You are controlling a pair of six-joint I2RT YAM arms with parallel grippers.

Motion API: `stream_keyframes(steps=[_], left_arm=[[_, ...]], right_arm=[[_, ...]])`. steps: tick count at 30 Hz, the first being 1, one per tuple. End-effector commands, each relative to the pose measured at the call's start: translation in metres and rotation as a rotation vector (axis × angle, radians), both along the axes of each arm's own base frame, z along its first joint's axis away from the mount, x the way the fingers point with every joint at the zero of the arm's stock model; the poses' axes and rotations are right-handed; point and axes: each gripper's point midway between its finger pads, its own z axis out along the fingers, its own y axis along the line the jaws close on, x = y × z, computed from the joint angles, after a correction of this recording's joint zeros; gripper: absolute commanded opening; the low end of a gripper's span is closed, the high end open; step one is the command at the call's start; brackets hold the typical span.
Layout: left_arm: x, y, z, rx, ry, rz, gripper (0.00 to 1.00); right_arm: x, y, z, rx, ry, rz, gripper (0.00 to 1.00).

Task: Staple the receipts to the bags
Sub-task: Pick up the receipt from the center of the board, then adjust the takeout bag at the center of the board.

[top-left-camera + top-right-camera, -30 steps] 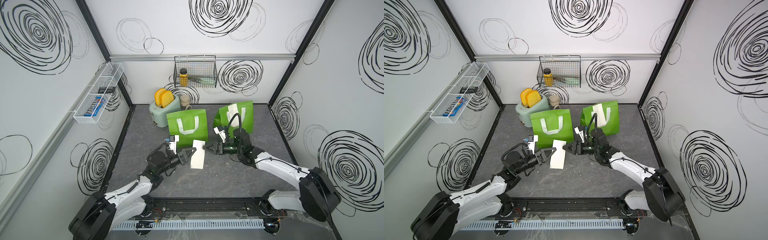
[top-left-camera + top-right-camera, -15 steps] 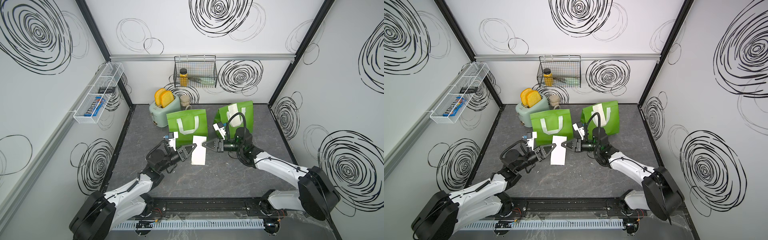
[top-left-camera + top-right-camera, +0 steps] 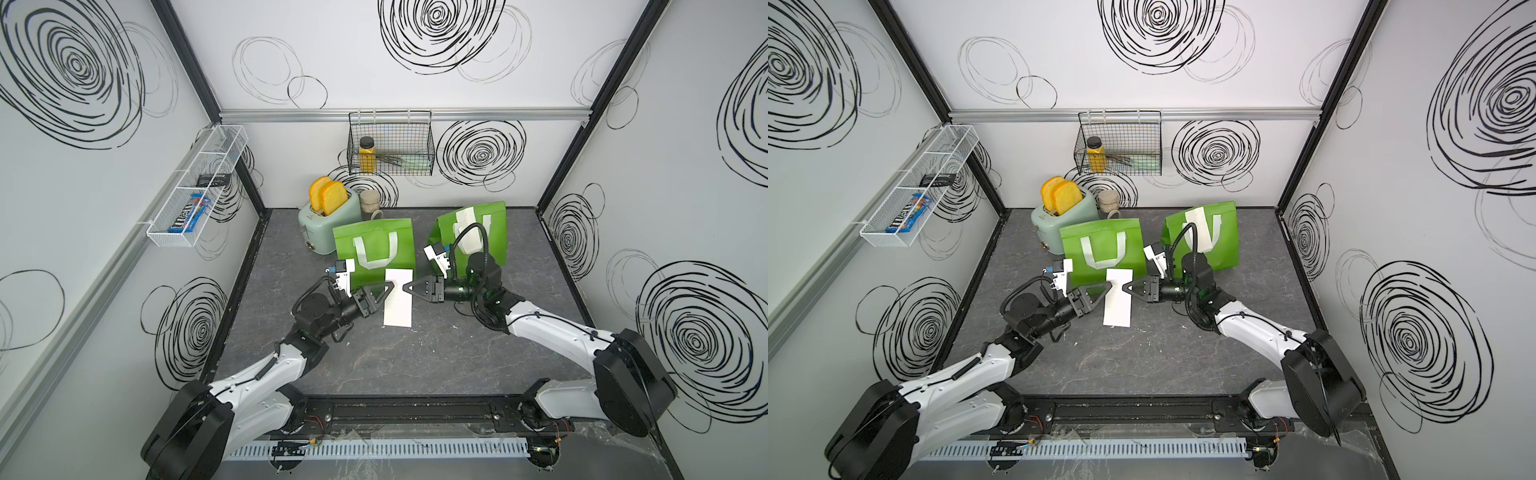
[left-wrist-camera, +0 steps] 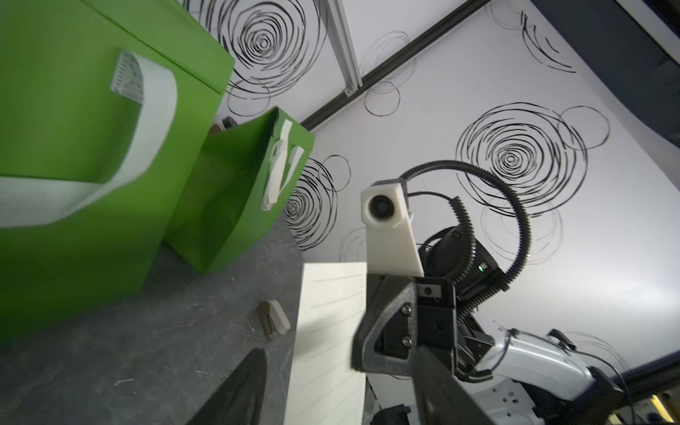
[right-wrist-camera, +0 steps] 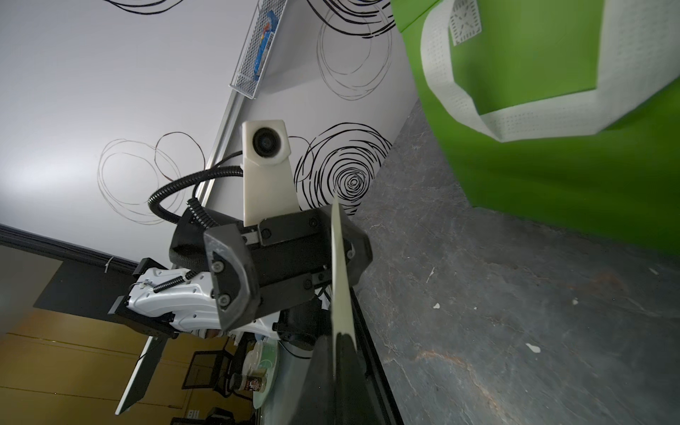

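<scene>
1. Grips the loose receipt [image 3: 398,302] by one long edge with the right hand [image 3: 406,287], clenched on the paper and lifted off the worktop [image 3: 415,357] just in front of the toaster-side bag [image 3: 374,243].
2. Spreads the left hand [image 3: 386,293] wide at the opposite edge, released, probably to free that arm for the stapling.
3. Presents the strip before that bag's front, presumably to bring it up for fastening.
4. Runs the long axis from that bag's base out toward the robot's side, far short end overlapping the bag's lower edge. Tilt hard to judge from here.
5. Shows the second receipt [image 3: 467,232] on the front of the other bag [image 3: 496,232], right of the toaster-side bag.
</scene>
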Motion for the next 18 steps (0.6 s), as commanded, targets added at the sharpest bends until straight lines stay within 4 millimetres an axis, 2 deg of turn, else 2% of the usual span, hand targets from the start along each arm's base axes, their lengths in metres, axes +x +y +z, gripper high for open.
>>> stream_keyframes(steps=[1,7,11,14,18], left_arm=[[0.028,0.026,0.010,0.129,-0.041,0.105,0.97],[0.099,0.099,0.018,0.351,-0.035,0.345,0.96],[0.142,0.140,0.028,0.424,-0.069,0.449,0.96],[0.172,0.150,0.037,0.453,-0.103,0.454,0.96],[0.204,0.141,0.045,0.436,-0.174,0.364,0.96]], right_arm=[[0.015,-0.009,0.015,-0.020,-0.079,-0.037,0.00],[0.032,-0.018,0.023,-0.045,-0.133,-0.050,0.00],[0.038,-0.016,0.027,-0.070,-0.165,-0.033,0.00],[0.042,-0.015,0.028,-0.082,-0.177,-0.020,0.00],[0.047,-0.014,0.030,-0.087,-0.189,-0.012,0.00]])
